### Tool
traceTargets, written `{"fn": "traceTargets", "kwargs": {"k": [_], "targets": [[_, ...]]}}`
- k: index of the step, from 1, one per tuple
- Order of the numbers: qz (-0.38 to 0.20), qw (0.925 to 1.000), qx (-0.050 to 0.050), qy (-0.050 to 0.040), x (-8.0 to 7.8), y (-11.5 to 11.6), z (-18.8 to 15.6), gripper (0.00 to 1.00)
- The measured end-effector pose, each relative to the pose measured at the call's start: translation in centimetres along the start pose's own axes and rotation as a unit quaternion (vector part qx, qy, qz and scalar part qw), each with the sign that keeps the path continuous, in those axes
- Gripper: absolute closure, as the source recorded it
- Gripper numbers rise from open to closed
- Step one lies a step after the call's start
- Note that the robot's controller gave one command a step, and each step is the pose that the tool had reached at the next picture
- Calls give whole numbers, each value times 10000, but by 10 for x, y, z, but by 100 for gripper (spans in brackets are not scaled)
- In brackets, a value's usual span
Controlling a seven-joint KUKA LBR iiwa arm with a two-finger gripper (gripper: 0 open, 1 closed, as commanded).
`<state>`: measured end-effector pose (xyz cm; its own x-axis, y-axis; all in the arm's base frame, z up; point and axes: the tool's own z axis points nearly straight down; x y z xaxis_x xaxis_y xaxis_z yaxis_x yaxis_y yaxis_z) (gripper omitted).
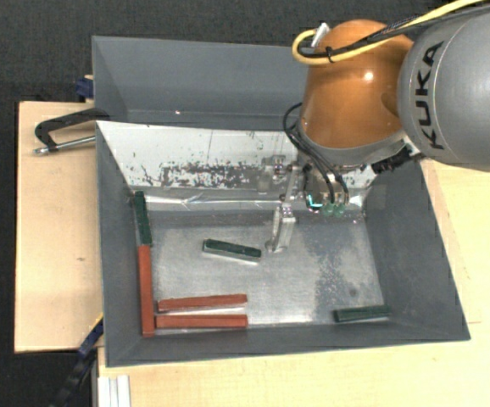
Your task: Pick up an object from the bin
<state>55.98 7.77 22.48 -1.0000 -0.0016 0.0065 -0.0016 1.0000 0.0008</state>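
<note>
Hand [279, 231] hangs beside green stick [231, 249], red sticks [201, 302] apart.

Dark, finely textured floor [25, 32] spreads across the far side and down the left, evenly lit.

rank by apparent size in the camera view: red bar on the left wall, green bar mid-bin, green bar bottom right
1. red bar on the left wall, clearly the longest
2. green bar mid-bin and green bar bottom right: they look about alike, so no ranking
</note>
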Motion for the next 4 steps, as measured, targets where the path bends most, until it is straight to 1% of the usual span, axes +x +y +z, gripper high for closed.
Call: {"fn": "traceTargets", "kwargs": {"k": [1, 2, 3, 4], "targets": [[6, 10000, -4, -43, -2, 0, -4, 0], [330, 9994, -8, -65, 8, 9, 47, 0], [447, 9990, -11, -56, 1, -22, 114, 0], [861, 9963, -8, -31, 23, 4, 154, 100]]}}
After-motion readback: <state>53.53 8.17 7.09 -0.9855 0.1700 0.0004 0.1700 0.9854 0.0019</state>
